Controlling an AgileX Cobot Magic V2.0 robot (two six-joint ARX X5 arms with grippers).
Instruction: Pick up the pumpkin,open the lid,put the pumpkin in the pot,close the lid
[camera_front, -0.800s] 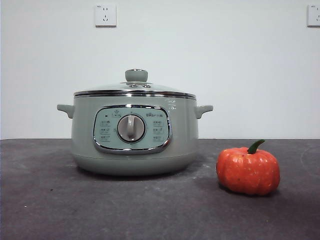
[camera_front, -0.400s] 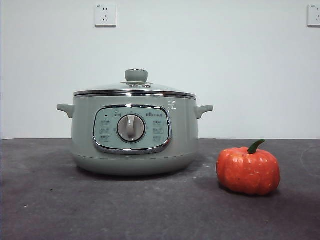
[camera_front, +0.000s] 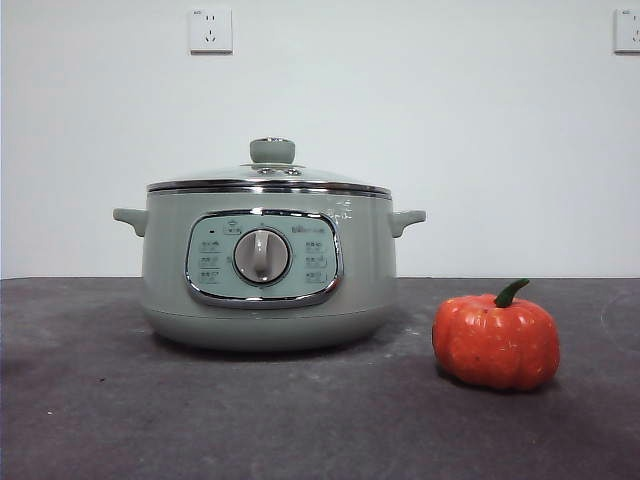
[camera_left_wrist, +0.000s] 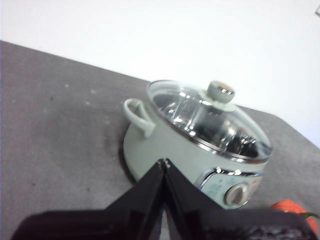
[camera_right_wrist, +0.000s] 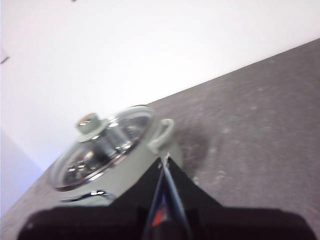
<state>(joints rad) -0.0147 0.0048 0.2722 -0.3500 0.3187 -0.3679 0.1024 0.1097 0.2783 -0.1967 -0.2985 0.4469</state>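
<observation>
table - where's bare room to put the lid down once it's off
Bare table lies beside the pot on the side away from the pumpkin, and across the strip in front of both. The tight spot is the gap between pot and pumpkin. The lid sits on the pot.

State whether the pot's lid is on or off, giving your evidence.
On. The lid sits level on the pot, its chrome rim flush all round, knob upright.

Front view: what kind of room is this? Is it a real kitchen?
Probably not a kitchen; more likely a test bench. A green pot and a toy pumpkin sit alone on a dark grey table before a bare white wall with power sockets.
</observation>
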